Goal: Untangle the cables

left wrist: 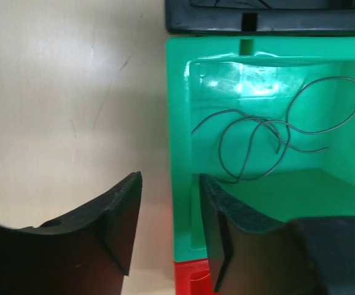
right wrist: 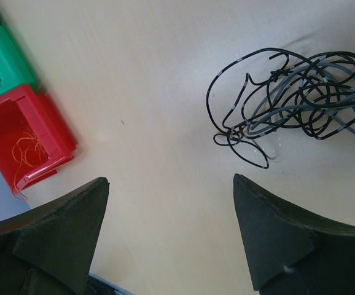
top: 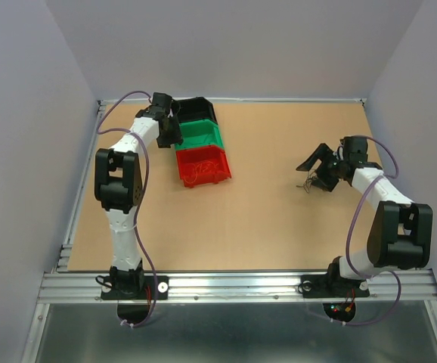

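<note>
Tan board forms the table (top: 264, 227), and three bins stand in a row at its far left: a black bin (top: 196, 108) farthest, a green bin (left wrist: 179, 153) in the middle and a red bin (right wrist: 51, 126) nearest.

Well apart from them, on the right half of the table, lie the cables (right wrist: 300, 92), a loose snarl of black and grey strands crossing one another many times. They look very thin, light and springy. A pull on one strand would probably drag the whole snarl across the smooth board rather than free it. The safest hold seems to be an outer loop or a free end, such as the bend that sticks out on the left side of the snarl, with a second hold pinning the rest.

Two strands are already sorted. A dark grey wire (left wrist: 249, 150) curls on the floor of the green bin, and an orange wire (right wrist: 29, 147) lies bunched in the red bin.

The left pincer (left wrist: 169, 190) hangs over the green bin with its jaws partly spread, one on each side of the bin's left wall. It grips nothing, and whether it touches that wall cannot be told.

The right pincer (right wrist: 170, 181) hovers just beside the snarl with its jaws spread wide. It is empty, and its tips appear clear of every strand.
</note>
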### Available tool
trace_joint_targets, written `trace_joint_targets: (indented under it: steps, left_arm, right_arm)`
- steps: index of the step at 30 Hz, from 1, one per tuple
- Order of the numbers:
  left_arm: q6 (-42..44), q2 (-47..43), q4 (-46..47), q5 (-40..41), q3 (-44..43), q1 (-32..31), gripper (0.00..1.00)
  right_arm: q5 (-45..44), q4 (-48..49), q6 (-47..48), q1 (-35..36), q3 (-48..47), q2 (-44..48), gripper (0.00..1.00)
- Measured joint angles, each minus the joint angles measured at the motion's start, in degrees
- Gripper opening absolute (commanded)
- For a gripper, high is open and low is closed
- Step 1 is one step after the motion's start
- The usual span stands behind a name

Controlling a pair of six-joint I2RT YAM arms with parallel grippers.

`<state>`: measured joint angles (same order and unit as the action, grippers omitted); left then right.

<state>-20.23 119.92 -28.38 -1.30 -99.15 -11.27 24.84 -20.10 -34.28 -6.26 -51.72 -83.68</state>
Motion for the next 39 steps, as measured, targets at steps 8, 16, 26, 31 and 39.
trace_joint_targets:
  steps: [8, 16, 26, 31, 39]
  left_arm:
    - [4.6, 1.6, -1.5, -2.3, -2.7, 0.5, 0.1]
    - [10.2, 1.9, -0.3, -4.3, -2.6, 0.5, 0.09]
    - [14.2, 0.5, 1.2, -5.5, -0.4, -0.3, 0.56]
    - [13.9, -2.4, 1.4, -4.2, 0.8, -0.8, 0.75]
    - [10.8, -14.1, 3.7, 0.6, 7.1, -0.9, 0.99]
  right_arm:
    - [0.2, 0.0, 0.0, 0.0, -0.3, -0.4, 0.86]
    - [0.6, 0.0, 0.2, 0.1, -0.9, -0.5, 0.85]
    - [-1.2, -0.7, 0.6, 0.4, -1.4, -1.6, 0.87]
    - [-5.4, -2.7, 0.7, 0.4, -3.0, -1.7, 0.89]
    - [-18.5, -9.1, -1.4, 0.5, -7.1, -3.1, 0.95]
